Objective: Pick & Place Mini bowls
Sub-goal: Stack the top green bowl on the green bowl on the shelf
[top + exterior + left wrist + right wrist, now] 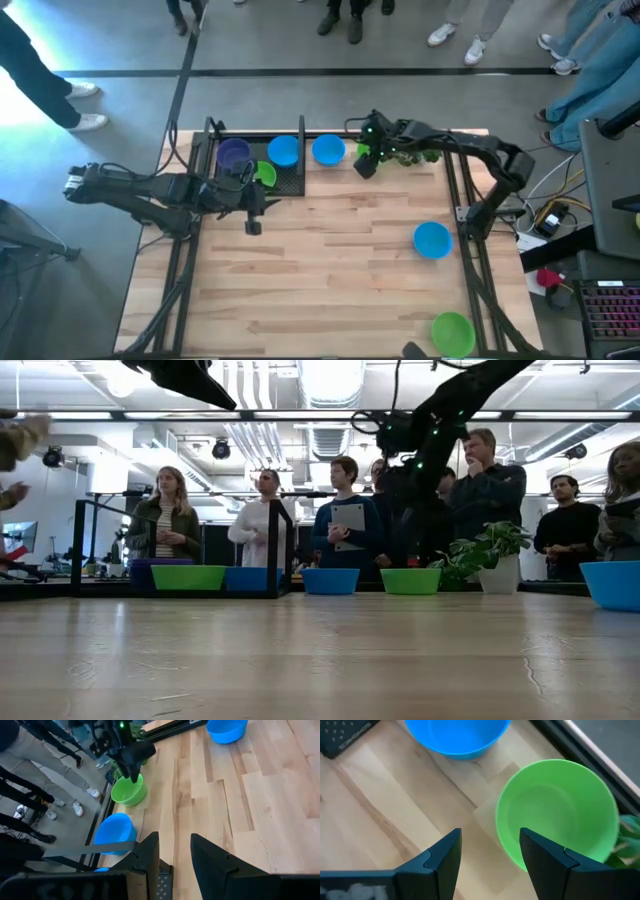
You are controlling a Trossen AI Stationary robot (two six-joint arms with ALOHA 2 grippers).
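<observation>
- Wooden table (330, 280): bowls lie scattered, awaiting collection.
- Black tray (290, 180), 11 o'clock: holds purple, green and blue bowls.
- Right gripper (490, 852): fingers spread above green mini bowl (557, 810), 12 o'clock, apparently lining up a grasp.
- Left gripper (175, 852): fingers spread, empty, beside tray.

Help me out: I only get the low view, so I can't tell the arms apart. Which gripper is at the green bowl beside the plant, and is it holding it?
Observer: The right gripper. Its open fingers stand either side of the green bowl's rim, and nothing is held.
Operator: And the left one?
Observer: The left gripper is open and empty, over bare wood just in front of the black rack.
Operator: What's in that rack?
Observer: Three bowls: a purple bowl, a blue bowl and a second green one.
</observation>
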